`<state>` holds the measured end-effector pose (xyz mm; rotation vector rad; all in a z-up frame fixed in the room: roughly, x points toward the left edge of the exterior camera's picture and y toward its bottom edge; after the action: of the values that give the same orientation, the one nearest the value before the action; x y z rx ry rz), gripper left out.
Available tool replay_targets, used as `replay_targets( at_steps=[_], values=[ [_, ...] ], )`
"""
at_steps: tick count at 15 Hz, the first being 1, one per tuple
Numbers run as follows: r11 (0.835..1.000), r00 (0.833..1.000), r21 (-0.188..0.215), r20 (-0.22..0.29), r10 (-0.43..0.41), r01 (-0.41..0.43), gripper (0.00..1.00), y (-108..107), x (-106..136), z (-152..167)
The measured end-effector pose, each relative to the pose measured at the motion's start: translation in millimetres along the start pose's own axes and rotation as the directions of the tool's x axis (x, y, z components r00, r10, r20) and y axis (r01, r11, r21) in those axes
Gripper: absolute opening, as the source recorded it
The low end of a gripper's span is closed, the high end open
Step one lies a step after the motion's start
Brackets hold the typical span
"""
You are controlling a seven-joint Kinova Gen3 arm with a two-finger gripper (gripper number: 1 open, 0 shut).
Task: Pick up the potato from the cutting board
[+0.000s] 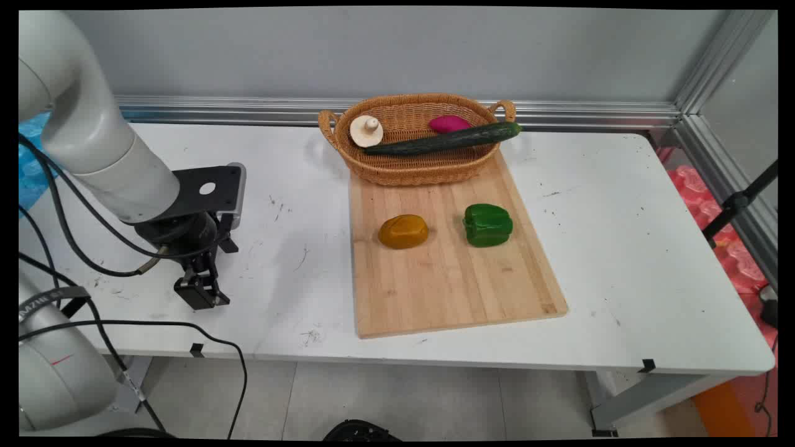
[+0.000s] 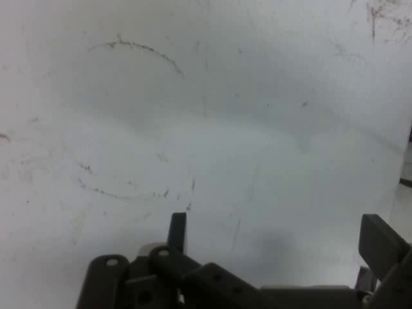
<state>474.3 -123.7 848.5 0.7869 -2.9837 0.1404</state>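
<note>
I saw the white bench fill most of the main view, its surface scuffed with dark marks. A wooden board lay at the centre of the frame, running from mid-frame down toward the bench's near edge. At the board's upper end sat a wicker basket, its far side close to the wall. Across the basket lay a long cucumber, its right tip sticking out over the rim. Inside, at the left, I saw a white mushroom, and right of centre a magenta piece just behind the cucumber. On the board's upper half sat a green pepper at the right and a yellow-brown lump at the left, the two apart from each other.

The gripper hung at the left of the frame, low over bare bench, well apart from the board. In the hand view I saw the gripper above scuffed white bench with nothing between its fingers; the jaws stood released, spread wide.
</note>
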Motion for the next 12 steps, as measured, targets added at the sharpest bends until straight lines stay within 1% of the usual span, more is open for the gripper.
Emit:
replay_targets(
  at_steps=[3,4,6,7,9,12],
  values=[
    [1.0,1.0,0.001,-0.025,-0.004,0.004,1.0,-2.8,8.8,-0.3],
    [1.0,0.999,0.002,-0.041,-0.003,0.004,1.0,-4.8,15.1,-0.6],
    [1.0,0.997,0.0,-0.081,-0.003,0.003,1.0,-11.9,35.8,-1.3],
    [1.0,0.995,0.0,-0.102,-0.001,0.001,1.0,-15.9,47.6,-1.9],
    [1.0,0.988,0.005,-0.154,0.006,-0.005,1.0,-26.5,80.0,-5.3],
    [1.0,0.972,0.013,-0.233,0.012,-0.01,1.0,-41.2,127.4,-9.8]
  ],
)
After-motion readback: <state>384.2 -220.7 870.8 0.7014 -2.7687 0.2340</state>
